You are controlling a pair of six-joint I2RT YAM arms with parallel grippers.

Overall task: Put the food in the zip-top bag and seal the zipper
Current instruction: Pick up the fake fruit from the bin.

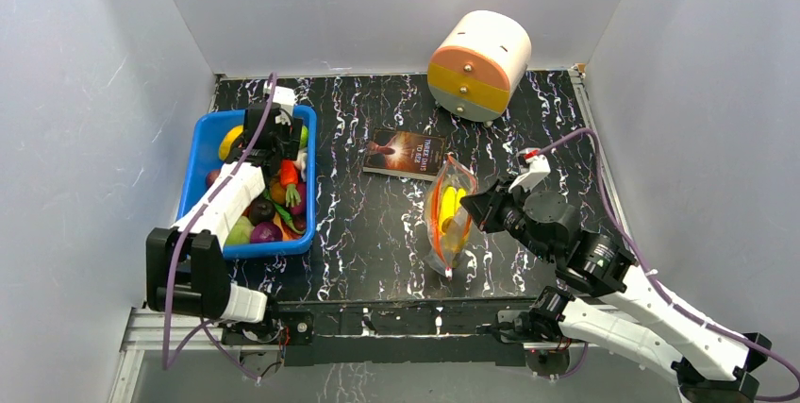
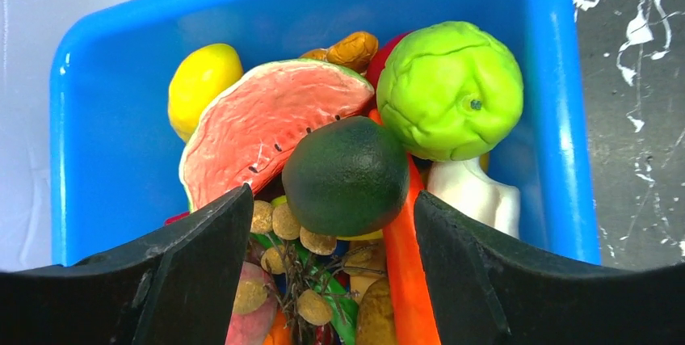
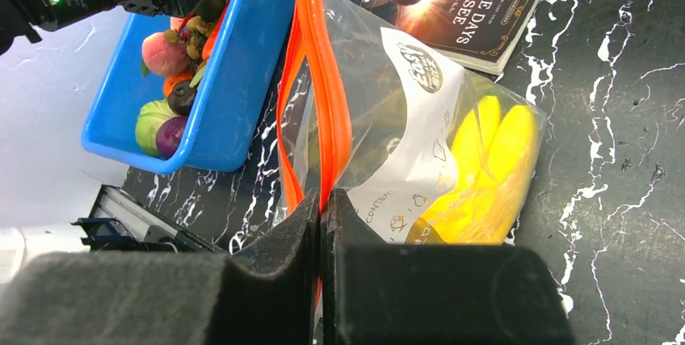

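Clear zip-top bag [image 1: 441,244] stands upright at frame centre, yellow banana [image 1: 450,205] inside, orange zipper [image 3: 339,119] partly parted; remaining food [image 1: 269,209] heaped left.

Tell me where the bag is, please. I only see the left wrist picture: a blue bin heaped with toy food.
Observer: The zip-top bag is on the table, to the right of the blue bin, near a book.
Operator: Is anything holding it?
Observer: Yes, the right gripper is shut on its orange zipper.
Operator: Anything inside yet?
Observer: A yellow banana is already in it.
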